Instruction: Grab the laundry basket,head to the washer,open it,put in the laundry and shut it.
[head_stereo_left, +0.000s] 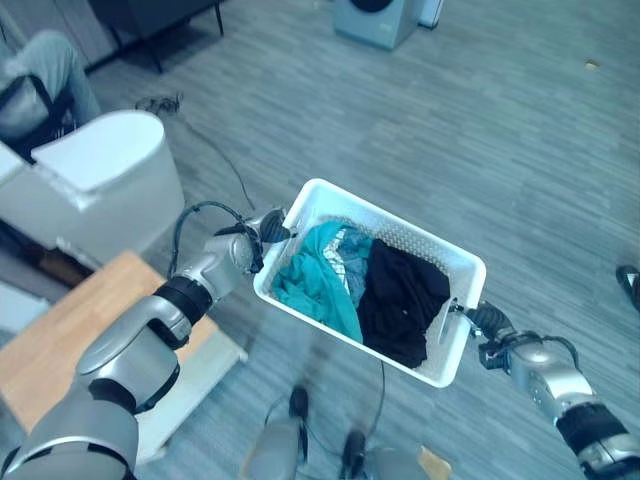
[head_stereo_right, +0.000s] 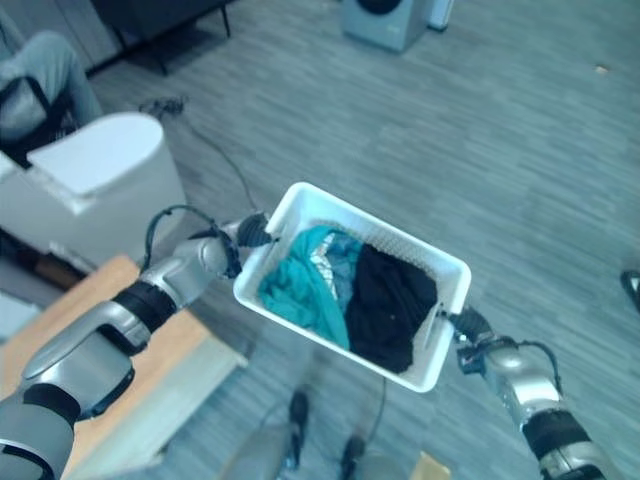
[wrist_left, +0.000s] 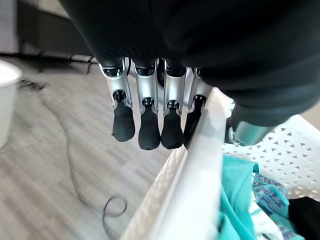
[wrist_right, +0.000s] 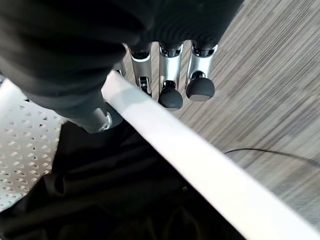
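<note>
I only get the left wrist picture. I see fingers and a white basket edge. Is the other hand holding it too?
Observer: Yes, the right hand pinches the basket's opposite rim, thumb inside, fingers outside.
Operator: What's in there besides the teal cloth?
Observer: A black garment lies beside the teal cloth, on the right hand's side.
Operator: Where's the washer?
Observer: A grey washer stands far ahead across the floor.

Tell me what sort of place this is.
Probably a home-like room or a test room set up as one: grey wood-look floor, a washing machine at the far side, a wooden table, and a seated person.
</note>
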